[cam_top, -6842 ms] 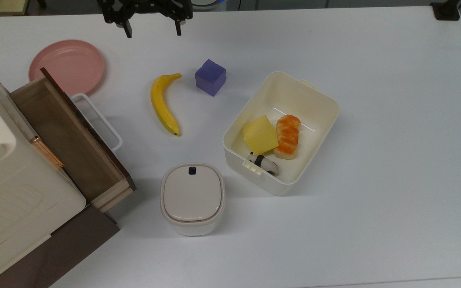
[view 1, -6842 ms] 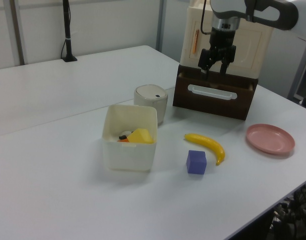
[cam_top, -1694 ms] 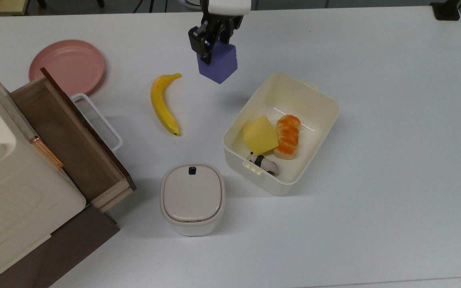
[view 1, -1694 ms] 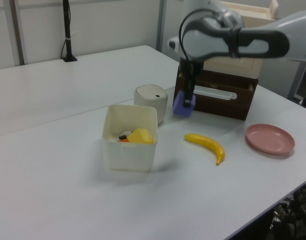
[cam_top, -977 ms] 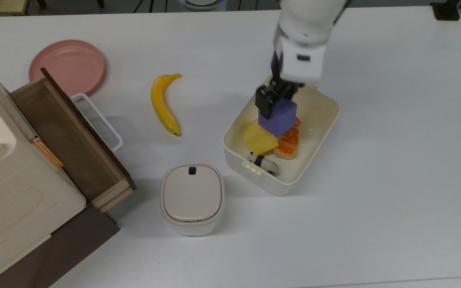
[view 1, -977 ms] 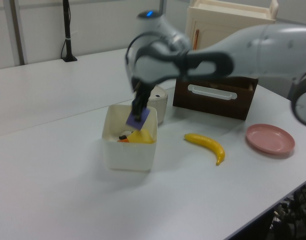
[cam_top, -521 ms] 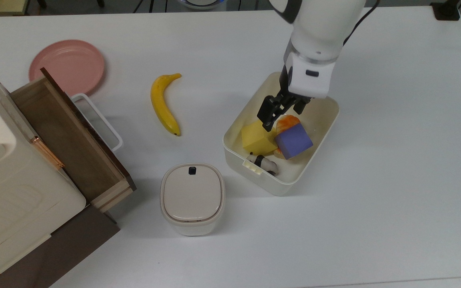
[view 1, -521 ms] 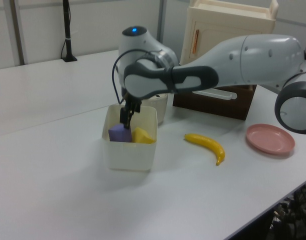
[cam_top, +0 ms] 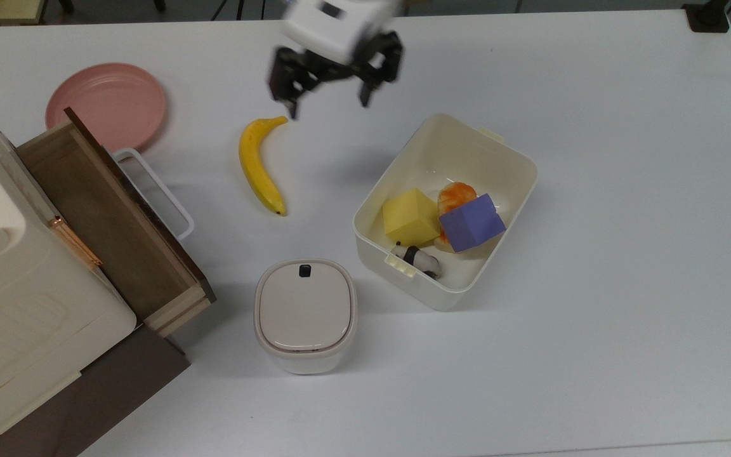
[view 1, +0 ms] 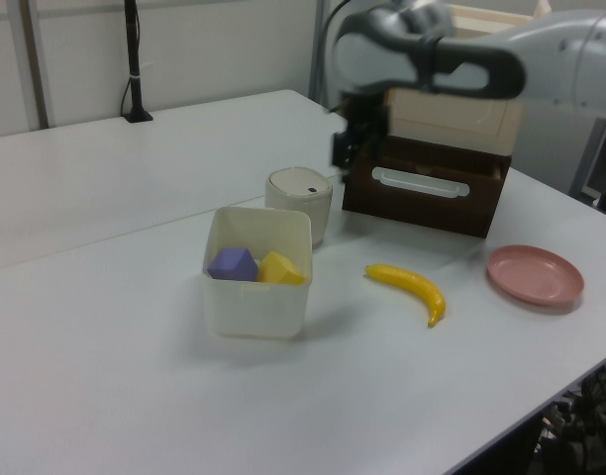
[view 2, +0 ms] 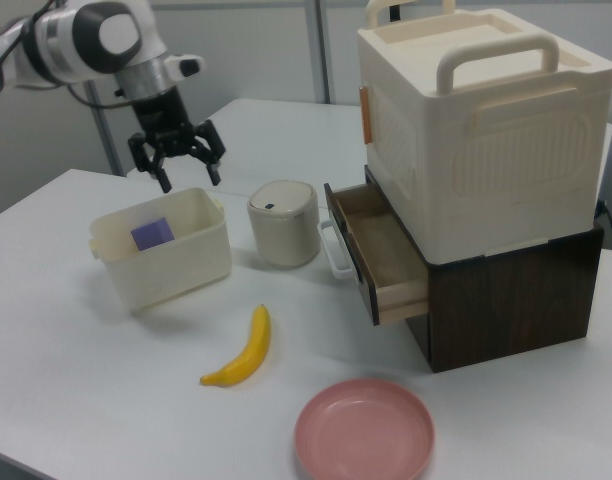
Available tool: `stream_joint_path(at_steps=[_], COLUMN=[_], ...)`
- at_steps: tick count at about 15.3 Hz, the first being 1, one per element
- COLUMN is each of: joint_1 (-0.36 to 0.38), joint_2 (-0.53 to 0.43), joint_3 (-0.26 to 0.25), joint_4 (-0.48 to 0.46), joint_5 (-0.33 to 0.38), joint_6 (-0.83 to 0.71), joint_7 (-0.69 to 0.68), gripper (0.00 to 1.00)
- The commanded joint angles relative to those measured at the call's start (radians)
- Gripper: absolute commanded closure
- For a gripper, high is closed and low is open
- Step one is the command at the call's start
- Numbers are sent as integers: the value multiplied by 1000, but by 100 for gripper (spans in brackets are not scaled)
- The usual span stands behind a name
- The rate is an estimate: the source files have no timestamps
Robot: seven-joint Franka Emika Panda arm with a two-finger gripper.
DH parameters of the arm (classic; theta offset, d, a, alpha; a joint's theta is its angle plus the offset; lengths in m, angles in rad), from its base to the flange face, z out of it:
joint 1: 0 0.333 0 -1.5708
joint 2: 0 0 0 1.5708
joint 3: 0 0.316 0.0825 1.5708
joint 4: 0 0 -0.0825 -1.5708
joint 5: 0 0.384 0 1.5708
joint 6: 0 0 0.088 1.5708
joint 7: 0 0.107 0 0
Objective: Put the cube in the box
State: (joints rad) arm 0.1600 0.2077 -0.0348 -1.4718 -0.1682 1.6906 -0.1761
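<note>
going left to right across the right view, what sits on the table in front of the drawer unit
box with the cube inside → banana → lidded white bin → pink plate

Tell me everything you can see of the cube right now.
The cube is a small matte blue-purple block with crisp edges, lying tilted inside the cream-white box. In the top view it rests on the orange bread toy, just right of the yellow block, one corner pointing toward the box's right wall. Nothing grips it: the gripper is open, up over the table, clear of the box.
</note>
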Motion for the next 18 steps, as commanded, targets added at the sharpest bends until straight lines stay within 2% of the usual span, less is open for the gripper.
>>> stream_joint_path(at_steps=[1,3,10,14,18], joint_1=[-117,-148,-149,-151,-149], joint_2=[-86,-90,-79,-90,-102], joint_3=[21,21,10,9,7], joint_4=[-54,-61,-58,-53,-45], joint_5=[79,90,99,154,162], joint_6=[-63,-77,-66,-72,-72], joint_7=[29,29,21,17,27], gripper=[0,0,0,0,0])
